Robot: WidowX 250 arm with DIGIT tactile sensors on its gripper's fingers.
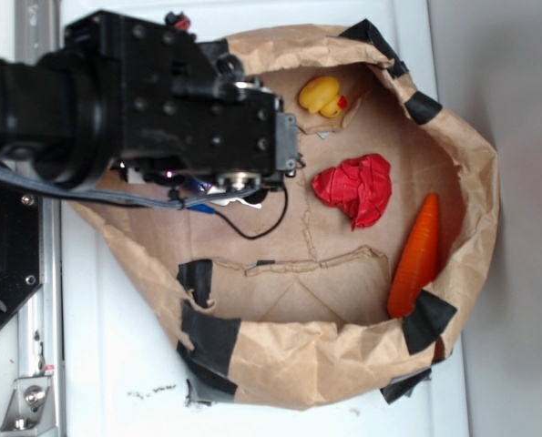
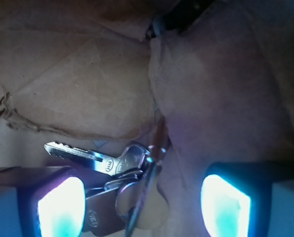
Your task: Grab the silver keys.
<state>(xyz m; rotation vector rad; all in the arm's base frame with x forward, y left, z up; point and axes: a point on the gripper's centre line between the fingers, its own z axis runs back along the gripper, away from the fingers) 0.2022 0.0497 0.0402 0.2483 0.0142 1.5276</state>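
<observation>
Fingers: two glowing pads (image 2: 61, 207) are seen at the bottom of the wrist view, one at 7 o'clock and one at 5 o'clock; the fingers (image 2: 139, 207) are held wide apart, and nothing is clamped.
Keys: the keys (image 2: 114, 170) lie between the pads, nearer the 7 o'clock one; the lowest key head seems to touch or slip behind that pad.
Long axis: the top key's blade is pointed toward 10 o'clock, its head toward the gap; the bunch is fanned rather than stacked.
Look: flat, shiny silver metal with a stamped head, joined on a thin ring; a dark thin strand is crossed over them, of unclear nature.
Bed: crumpled brown paper (image 2: 87, 84) is lain on, with a raised fold just past the keys at 1 o'clock.
Exterior view: the keys are hidden under the arm (image 1: 161, 100); a duck (image 1: 322, 95), red cloth (image 1: 357, 187) and carrot (image 1: 414, 259) are well apart, toward 3 o'clock.
Judgement: a closing with a slight shift toward 7 o'clock is likely called for.
</observation>
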